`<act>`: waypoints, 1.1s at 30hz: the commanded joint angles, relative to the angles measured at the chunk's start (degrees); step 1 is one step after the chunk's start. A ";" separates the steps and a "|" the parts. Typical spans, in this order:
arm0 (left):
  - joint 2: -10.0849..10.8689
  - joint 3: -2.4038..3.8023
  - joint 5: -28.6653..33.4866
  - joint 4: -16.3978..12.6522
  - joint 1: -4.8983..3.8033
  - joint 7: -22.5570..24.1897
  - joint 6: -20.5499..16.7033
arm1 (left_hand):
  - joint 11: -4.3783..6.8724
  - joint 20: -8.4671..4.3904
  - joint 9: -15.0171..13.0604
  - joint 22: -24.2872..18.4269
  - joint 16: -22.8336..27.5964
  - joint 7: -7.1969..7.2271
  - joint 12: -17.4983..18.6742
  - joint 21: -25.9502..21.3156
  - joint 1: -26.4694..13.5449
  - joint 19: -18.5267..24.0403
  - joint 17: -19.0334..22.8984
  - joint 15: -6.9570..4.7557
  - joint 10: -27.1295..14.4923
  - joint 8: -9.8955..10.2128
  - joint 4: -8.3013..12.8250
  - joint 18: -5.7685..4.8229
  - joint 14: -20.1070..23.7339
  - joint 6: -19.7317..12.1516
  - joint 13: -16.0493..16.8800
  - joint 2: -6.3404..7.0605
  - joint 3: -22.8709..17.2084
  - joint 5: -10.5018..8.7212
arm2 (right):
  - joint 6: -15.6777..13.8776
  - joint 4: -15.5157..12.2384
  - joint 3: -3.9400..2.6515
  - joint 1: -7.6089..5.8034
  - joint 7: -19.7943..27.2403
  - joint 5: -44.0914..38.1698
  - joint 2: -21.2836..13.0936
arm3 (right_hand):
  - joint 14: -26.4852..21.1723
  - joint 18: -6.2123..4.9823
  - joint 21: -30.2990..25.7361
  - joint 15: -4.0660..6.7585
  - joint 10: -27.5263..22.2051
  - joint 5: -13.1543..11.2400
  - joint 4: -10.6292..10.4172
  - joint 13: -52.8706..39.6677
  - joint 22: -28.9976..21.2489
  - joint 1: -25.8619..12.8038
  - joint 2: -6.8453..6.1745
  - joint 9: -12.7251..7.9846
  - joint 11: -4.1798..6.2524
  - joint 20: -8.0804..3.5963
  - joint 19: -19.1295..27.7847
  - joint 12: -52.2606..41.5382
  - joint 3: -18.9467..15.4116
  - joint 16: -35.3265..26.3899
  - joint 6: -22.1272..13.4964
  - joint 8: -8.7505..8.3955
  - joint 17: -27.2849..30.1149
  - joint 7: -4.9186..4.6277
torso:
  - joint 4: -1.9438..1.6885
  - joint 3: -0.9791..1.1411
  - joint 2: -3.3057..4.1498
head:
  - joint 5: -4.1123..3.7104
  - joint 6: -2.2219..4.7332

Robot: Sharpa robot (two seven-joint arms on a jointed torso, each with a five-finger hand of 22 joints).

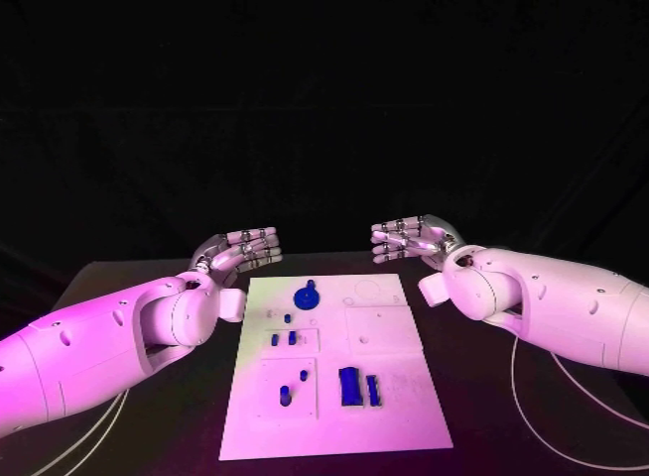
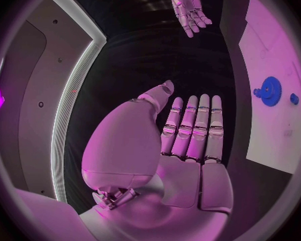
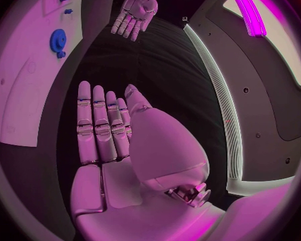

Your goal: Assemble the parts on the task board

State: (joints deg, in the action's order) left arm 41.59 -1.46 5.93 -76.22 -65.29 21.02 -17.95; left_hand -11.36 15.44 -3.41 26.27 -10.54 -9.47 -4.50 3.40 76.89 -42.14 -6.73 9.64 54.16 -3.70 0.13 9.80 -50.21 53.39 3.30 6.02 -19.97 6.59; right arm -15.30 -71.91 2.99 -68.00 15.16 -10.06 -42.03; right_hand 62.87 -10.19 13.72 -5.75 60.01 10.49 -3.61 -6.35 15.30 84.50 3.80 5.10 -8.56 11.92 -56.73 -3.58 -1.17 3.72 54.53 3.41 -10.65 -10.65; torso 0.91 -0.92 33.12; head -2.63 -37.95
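The black surface [image 1: 153,273] carries the white board [image 1: 396,416], which lies lengthwise at the centre of the head view and runs from 12 toward 6 o'clock.

The left arm [image 1: 81,347] comes in from 8 o'clock and the right arm [image 1: 583,307] from 3 o'clock, one on each side of the board.

The left hand [image 1: 242,249] hangs past the board's far left corner, at about 11 o'clock from the board's middle. Its fingers [image 2: 190,126] lie straight and side by side, palm bare, with nothing in it. The right hand [image 1: 411,238] hangs past the far right corner, at about 1 o'clock, equally flat and bare, fingers [image 3: 97,126] stretched out together. The two hands are apart, and neither touches the board.

On the board, a blue gear [image 1: 308,296] sits near the far end. Two small blue pegs [image 1: 283,338] stand toward 9 o'clock of the middle. At the near end stand a blue block [image 1: 350,385], a thin bar [image 1: 373,390] just beside it, and two more pegs [image 1: 294,385] toward 7 o'clock.
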 commanded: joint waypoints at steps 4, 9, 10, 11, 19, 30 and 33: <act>0.42 0.08 -0.41 -1.06 0.39 0.46 -1.56 | 4.41 -5.95 3.41 -10.39 4.26 3.70 4.50 -3.40 -30.14 16.52 2.69 -3.71 -21.15 3.70 -0.13 -3.50 19.56 -20.88 -3.30 -6.02 7.85 -2.51 | -2.02 -1.55 -0.13 0.52 0.59 0.09 -0.48 | -24.43 3.46 -5.59 5.75 -23.34 -4.14 3.61 6.35 -6.22 -33.17 -3.80 -5.10 3.39 -4.65 22.09 3.58 1.17 -3.72 -21.27 -3.41 4.45 4.16 | -0.21 0.19 -0.39 | 0.60 0.69; 1.00 0.38 -1.61 -3.81 1.42 2.26 -6.89 | 5.80 -7.85 3.41 -13.52 5.47 4.85 4.50 -3.40 -39.31 21.57 6.73 -4.89 -27.64 3.70 -0.13 -4.21 25.59 -27.26 -3.30 -6.02 10.24 -6.59 | -7.35 -4.83 -0.70 1.98 3.38 2.07 -0.92 | -31.96 4.65 -7.20 5.75 -30.52 -5.39 3.61 6.35 -8.01 -43.21 -3.80 -5.10 4.41 -6.07 28.86 3.58 1.17 -3.72 -27.78 -3.41 5.67 5.43 | -0.73 0.73 -1.54 | 2.11 2.83; 1.08 0.42 -1.76 -4.16 1.55 2.49 -7.57 | 6.03 -8.17 3.41 -14.01 5.71 5.04 4.50 -3.40 -40.78 22.36 6.73 -5.07 -28.68 3.70 -0.13 -4.37 26.55 -28.30 -3.30 -6.02 10.60 -6.59 | -8.03 -5.25 -0.78 2.16 3.74 2.33 -0.97 | -33.23 4.65 -7.44 5.75 -31.73 -5.60 3.61 6.35 -8.31 -44.90 -3.80 -5.10 8.56 -6.31 30.01 3.58 1.17 -3.72 -28.88 -3.41 5.87 5.64 | -0.79 0.80 -1.68 | 2.30 3.10; 1.31 0.54 -2.25 -5.28 1.97 3.23 -9.75 | 6.24 -8.46 3.41 -14.52 5.91 5.21 4.50 -3.40 -42.28 23.18 6.73 -5.26 -29.74 3.70 -0.13 -4.82 27.53 -29.33 -3.30 -6.02 11.00 -6.59 | -10.22 -6.60 -1.01 2.76 4.89 3.14 -1.15 | -34.46 4.65 -7.72 5.75 -32.89 -5.78 3.61 6.35 -8.60 -46.53 -3.80 -5.10 8.56 -6.54 31.11 3.58 1.17 -3.72 -29.94 -3.41 6.08 5.85 | -0.84 0.86 -1.80 | 2.45 3.31; 2.57 1.19 -4.84 -11.23 4.19 7.13 -21.30 | 11.36 -10.32 3.41 -17.64 10.54 9.47 4.50 -3.40 -51.46 28.21 6.73 -9.64 -36.21 3.70 -0.13 -5.42 33.57 -35.72 -3.30 -6.02 13.38 -6.59 | -22.57 -14.19 -2.32 6.13 11.36 7.73 -2.15 | -42.01 5.89 -9.30 5.75 -40.07 -10.49 3.61 6.35 -10.38 -56.61 -3.80 -5.10 8.56 -11.92 37.92 3.58 1.17 -3.72 -36.48 -3.41 10.65 10.65 | -0.91 0.92 -1.94 | 2.63 3.57; 3.10 1.46 -5.93 -13.73 5.13 8.77 -26.17 | 11.36 -15.44 3.41 -20.80 10.54 9.47 4.50 -3.40 -60.77 33.34 6.73 -9.64 -42.77 3.70 -0.13 -9.80 39.65 -42.19 -3.30 -6.02 15.71 -6.59 | -28.82 -18.04 -2.99 7.84 14.64 10.06 -2.66 | -49.60 10.19 -13.72 5.75 -47.34 -10.49 3.61 6.35 -15.30 -66.75 -3.80 -5.10 8.56 -11.92 44.74 3.58 1.17 -3.72 -43.04 -3.41 10.65 10.65 | -0.91 0.92 -1.94 | 2.63 3.57; 3.10 1.46 -5.93 -13.73 5.13 8.77 -26.17 | 11.36 -15.44 3.41 -21.55 10.54 9.47 4.50 -3.40 -62.98 34.43 6.73 -9.64 -44.33 3.70 -0.13 -9.80 41.09 -43.72 -3.30 -6.02 19.97 -6.59 | -28.82 -18.04 -2.99 7.84 14.64 10.06 -2.66 | -51.25 10.19 -13.72 5.75 -48.96 -10.49 3.61 6.35 -15.30 -68.97 -3.80 -5.10 8.56 -11.92 46.27 3.58 1.17 -3.72 -44.49 -3.41 10.65 10.65 | -0.91 0.92 -1.94 | 2.63 3.57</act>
State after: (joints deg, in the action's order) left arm 44.73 -0.07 1.20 -89.77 -60.15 27.85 -42.16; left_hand -0.45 1.28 -0.09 6.45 -0.62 -0.20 -0.38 0.35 19.06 -10.64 -0.14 0.21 13.44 -0.39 0.02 1.30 -12.51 13.23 0.06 0.02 -4.50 0.38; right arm -42.01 -89.82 0.03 -60.19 27.48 -0.92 -44.66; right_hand 15.71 -1.67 0.99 -0.02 14.94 0.51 -0.30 -0.08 1.19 21.01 0.03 0.07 -0.15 0.47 -14.17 -0.38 -0.06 0.22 13.57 0.40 -0.28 -0.31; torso 0.00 0.01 31.19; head 0.00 -34.37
